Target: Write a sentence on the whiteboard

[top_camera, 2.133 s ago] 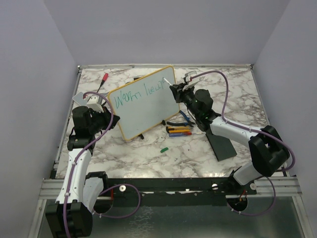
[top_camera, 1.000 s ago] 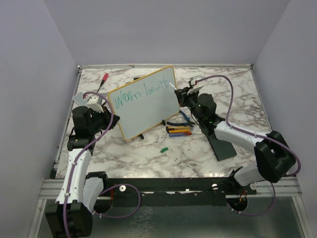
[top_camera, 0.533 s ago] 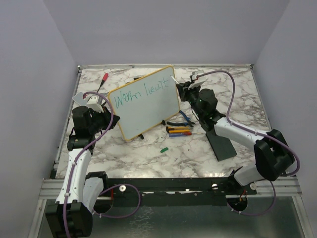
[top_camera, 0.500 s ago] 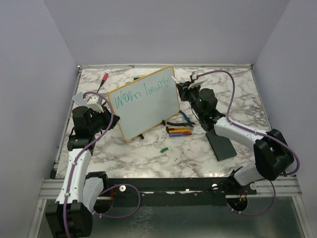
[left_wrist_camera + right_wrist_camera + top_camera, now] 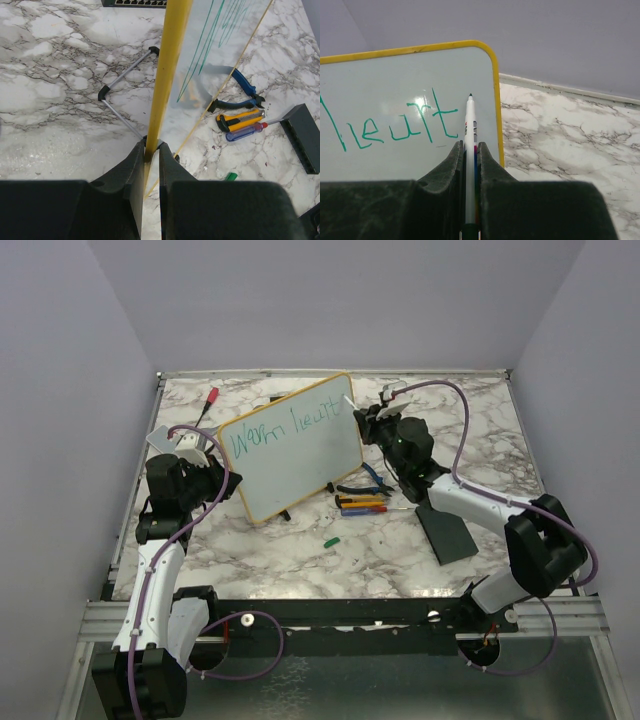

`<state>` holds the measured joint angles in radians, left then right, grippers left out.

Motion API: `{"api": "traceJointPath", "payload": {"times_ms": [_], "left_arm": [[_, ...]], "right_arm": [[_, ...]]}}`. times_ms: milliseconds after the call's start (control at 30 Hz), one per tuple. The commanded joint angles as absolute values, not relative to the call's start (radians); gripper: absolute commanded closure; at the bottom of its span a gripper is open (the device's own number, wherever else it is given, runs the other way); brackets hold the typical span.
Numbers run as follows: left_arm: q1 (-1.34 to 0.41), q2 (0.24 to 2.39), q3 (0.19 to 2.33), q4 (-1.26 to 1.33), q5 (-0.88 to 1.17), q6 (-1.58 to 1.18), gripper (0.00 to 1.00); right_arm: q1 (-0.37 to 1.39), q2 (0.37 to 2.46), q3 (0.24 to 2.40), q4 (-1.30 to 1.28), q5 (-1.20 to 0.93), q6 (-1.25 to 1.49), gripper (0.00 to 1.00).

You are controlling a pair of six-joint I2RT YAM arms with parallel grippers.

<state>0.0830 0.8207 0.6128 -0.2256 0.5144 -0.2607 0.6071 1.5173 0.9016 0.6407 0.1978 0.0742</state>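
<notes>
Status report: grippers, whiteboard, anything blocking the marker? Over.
Left gripper shut on whiteboard frame edge. Right gripper shut on marker, tip by the last t. Sentence reads Warm heart; little bare board right of it. Nothing blocking.

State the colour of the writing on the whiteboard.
Teal-green writing, clearest in the right wrist view.

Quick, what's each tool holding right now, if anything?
Left tool: closed on the whiteboard, at its yellow edge.
Right tool: closed on a marker.
</notes>
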Motion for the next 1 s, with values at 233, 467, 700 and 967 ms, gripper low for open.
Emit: {"api": "traceJointPath", "payload": {"times_ms": [233,467,700,967], "left_arm": [[0.089,0.811,0.612,-0.206,0.483,-0.258,1.00],[0.089,0.813,0.611,-0.207,0.481,-0.258,1.00],[0.088,0.813,0.612,-0.207,0.482,-0.258,1.00],[0.089,0.813,0.612,-0.207,0.482,-0.259,1.00]], "right_arm": [[0.603,1.555,0.943,0.635,0.166,0.060,0.99],[0.602,1.545,0.906,0.640,0.123,0.057,0.99],[0.604,1.536,0.870,0.634,0.107,0.069,0.99],[0.603,1.537,0.862,0.617,0.165,0.084,0.99]]}}
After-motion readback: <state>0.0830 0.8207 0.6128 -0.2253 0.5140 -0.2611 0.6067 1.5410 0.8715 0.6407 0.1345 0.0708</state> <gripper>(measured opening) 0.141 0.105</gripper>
